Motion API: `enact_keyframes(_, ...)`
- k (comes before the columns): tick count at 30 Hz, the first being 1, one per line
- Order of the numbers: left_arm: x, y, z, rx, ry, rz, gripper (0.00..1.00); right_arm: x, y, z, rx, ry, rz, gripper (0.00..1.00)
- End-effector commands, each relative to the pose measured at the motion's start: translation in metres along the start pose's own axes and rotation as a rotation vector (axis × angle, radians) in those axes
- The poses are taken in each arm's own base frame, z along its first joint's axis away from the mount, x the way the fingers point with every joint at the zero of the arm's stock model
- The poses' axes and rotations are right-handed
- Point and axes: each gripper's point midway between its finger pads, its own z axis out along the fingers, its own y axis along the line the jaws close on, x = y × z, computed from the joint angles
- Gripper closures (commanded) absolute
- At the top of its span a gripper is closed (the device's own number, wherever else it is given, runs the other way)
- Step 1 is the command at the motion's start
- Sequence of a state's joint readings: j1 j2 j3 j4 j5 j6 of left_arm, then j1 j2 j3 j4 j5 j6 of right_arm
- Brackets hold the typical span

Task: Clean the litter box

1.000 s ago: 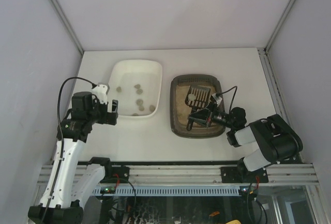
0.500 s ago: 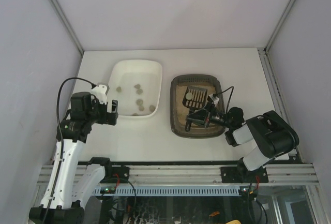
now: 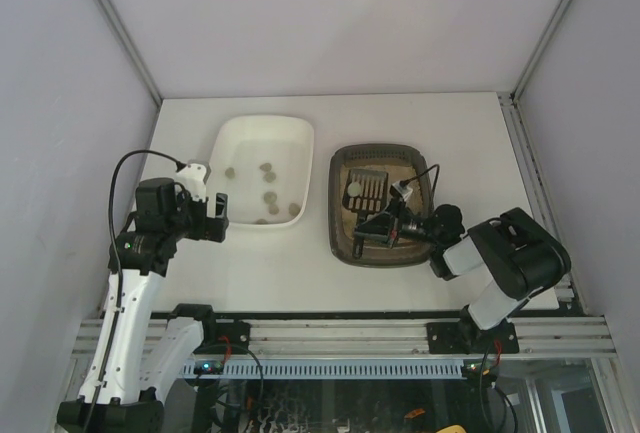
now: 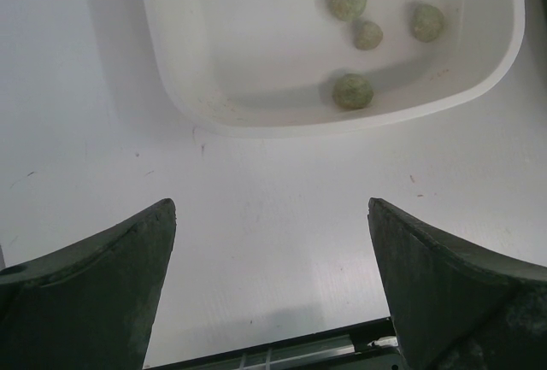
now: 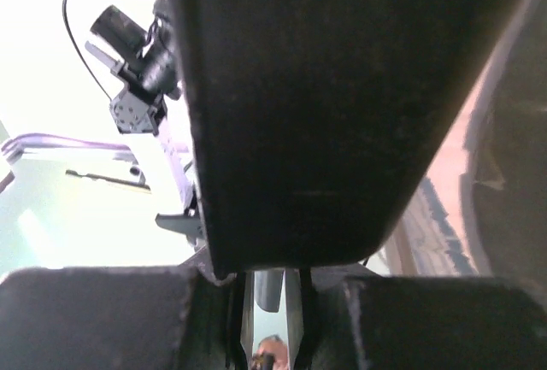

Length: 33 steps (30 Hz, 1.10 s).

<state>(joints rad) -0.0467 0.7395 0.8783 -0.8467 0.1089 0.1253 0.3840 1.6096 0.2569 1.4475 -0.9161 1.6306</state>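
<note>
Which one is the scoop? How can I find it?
On the white table, find the dark litter box right of the white tray. The scoop is held above it: a flat dark paddle with slots; nothing else there is slotted.

Translucent dark plastic litter box (image 3: pixel 334 215), grainy beige litter (image 3: pixel 346 208), smooth glossy white plastic tray (image 4: pixel 171 62), matt, lightly scuffed white worktop (image 4: pixel 273 233)

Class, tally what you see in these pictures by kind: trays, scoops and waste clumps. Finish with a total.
trays: 2, the white tray and the litter box
scoop: 1
clumps: 8, with 7 in the white tray and 1 on the scoop
total: 11
</note>
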Motion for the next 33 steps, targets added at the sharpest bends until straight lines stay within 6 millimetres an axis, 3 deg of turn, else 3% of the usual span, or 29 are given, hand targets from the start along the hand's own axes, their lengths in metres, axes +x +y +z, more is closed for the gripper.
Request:
enact_keyframes(1, 0.001, 0.001, 0.006, 0.008, -0.01, 0.018, 0.02, 0.017, -0.001, 0.0, -0.018, 0.061, -0.07, 1.0)
enact_keyframes(6, 0.001, 0.001, 0.007, 0.009, -0.007, 0.019, 0.02, -0.024, 0.017, -0.034, -0.041, -0.114, -0.108, 1.0)
enact_keyframes(8, 0.001, 0.001, 0.007, 0.01, -0.006, 0.019, 0.03, -0.02, 0.019, -0.034, -0.044, -0.101, -0.116, 1.0)
enact_keyframes(14, 0.003, 0.001, 0.01, 0.01, 0.012, 0.016, 0.03, 0.015, 0.004, -0.012, -0.027, 0.005, -0.1, 1.0)
enact_keyframes(20, 0.003, 0.001, 0.01, 0.008, 0.007, 0.016, 0.03, -0.012, 0.021, -0.032, -0.055, -0.099, -0.15, 1.0)
enact_keyframes(26, 0.002, 0.001, 0.009, 0.013, 0.006, 0.017, 0.03, 0.008, 0.02, -0.023, -0.051, -0.021, -0.178, 1.0)
enact_keyframes(30, 0.002, 0.001, 0.009, 0.011, 0.002, 0.018, 0.03, -0.009, 0.022, -0.042, -0.055, -0.111, -0.167, 1.0)
enact_keyframes(33, 0.002, 0.0, 0.009, 0.015, 0.005, 0.017, 0.03, -0.011, 0.03, -0.044, -0.069, -0.111, -0.178, 1.0)
